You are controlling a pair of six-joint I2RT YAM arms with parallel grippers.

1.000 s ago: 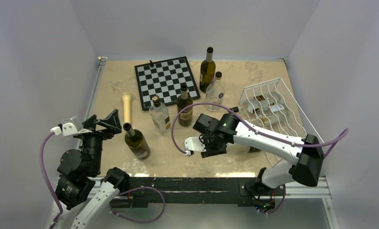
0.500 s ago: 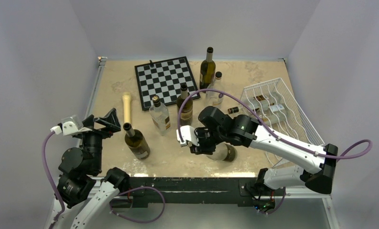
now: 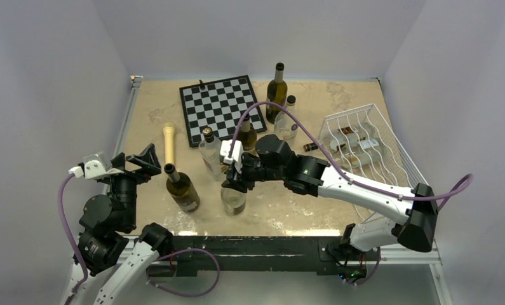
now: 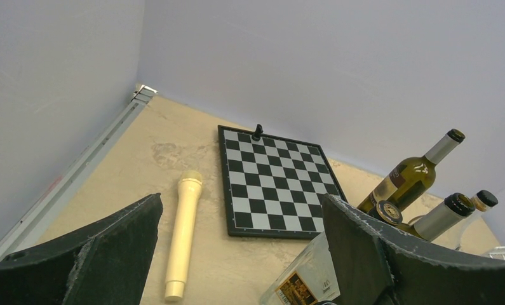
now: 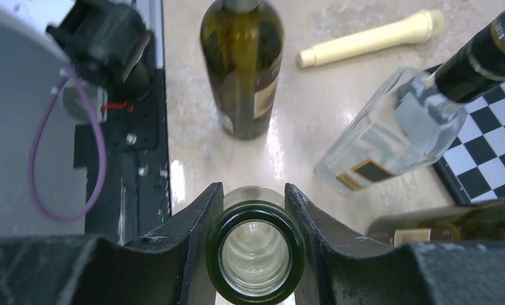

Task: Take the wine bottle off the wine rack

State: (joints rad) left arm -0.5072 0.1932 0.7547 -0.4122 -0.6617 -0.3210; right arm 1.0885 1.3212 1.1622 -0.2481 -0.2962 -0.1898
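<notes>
Right wrist: right gripper (image 5: pixel 253 194) clamps the neck of an upright bottle (image 5: pixel 255 257), over the table (image 3: pixel 281 213) near its front edge. Idle left gripper (image 4: pixel 240 251) gapes. Far right, the rack (image 3: pixel 371 143) sits well apart. Looks like set-down stage; next: seat the base, release, retract straight up.

Beige mottled table (image 3: pixel 281 213), seen from above. Chessboard (image 3: pixel 221 109) at back centre, with a cream cylinder (image 3: pixel 168 143) lying to its left. White wine rack (image 3: pixel 389 162) at the right edge. Green bottle (image 3: pixel 276 94) upright beside the board, clear bottle (image 3: pixel 213 154) just in front of it, open dark bottle (image 3: pixel 181 189) front left.
</notes>
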